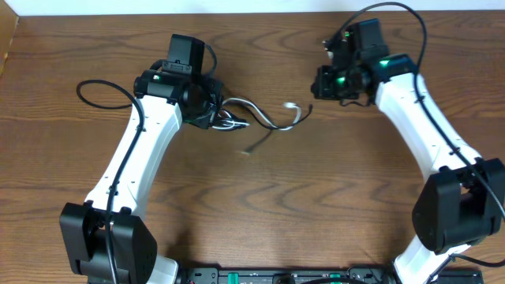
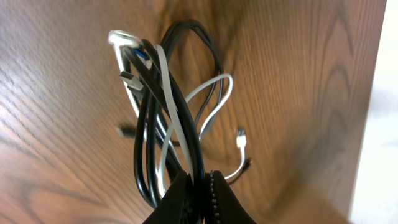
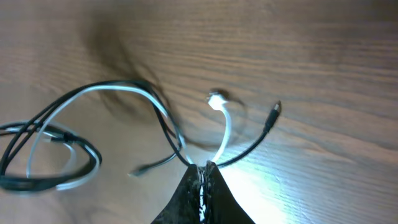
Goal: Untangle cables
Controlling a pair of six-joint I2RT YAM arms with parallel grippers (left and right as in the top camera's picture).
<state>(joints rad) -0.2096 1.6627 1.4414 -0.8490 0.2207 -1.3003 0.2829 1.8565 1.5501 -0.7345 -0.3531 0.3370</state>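
My left gripper is shut on a bundle of the cables. In the left wrist view the black cable and the white cable loop together above the jaws, still intertwined. From the bundle both strands trail right across the table, the white one to a white plug, the black one to a black tip. My right gripper is shut. In its wrist view the white cable and black cable run behind its tips. From overhead it stands apart from the cable ends, so I see no grip.
A thick black arm wire loops on the table left of the left arm. The table's pale edge shows on the right of the left wrist view. The arm bases sit at the near edge.
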